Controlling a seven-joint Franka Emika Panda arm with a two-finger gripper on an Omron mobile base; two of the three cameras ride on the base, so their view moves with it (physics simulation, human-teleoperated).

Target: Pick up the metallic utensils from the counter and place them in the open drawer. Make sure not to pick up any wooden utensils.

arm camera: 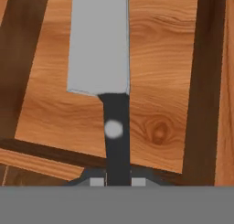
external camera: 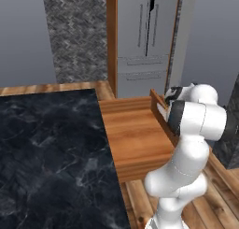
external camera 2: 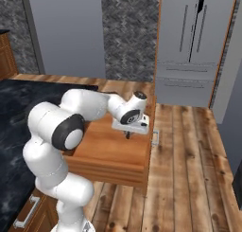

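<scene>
Jaws (arm camera: 118,181) clamped on the dark handle of the knife (arm camera: 103,49); fingertips (arm camera: 96,182) show at either side of the handle's near end. Blade is grey and broad and runs straight ahead of the jaws, out over the floor of the open drawer (arm camera: 160,58). One pale rivet shows on the handle just ahead of the jaws. Cannot tell whether the blade touches the drawer floor or hangs above it.

Right base view: jaws (external camera 2: 127,134) point down above the drawer (external camera 2: 106,150), near its right-hand wall. Left base view: the drawer (external camera: 135,134) stands pulled out beside the black marble tabletop (external camera: 51,158); forearm lies over the drawer's far side.
</scene>
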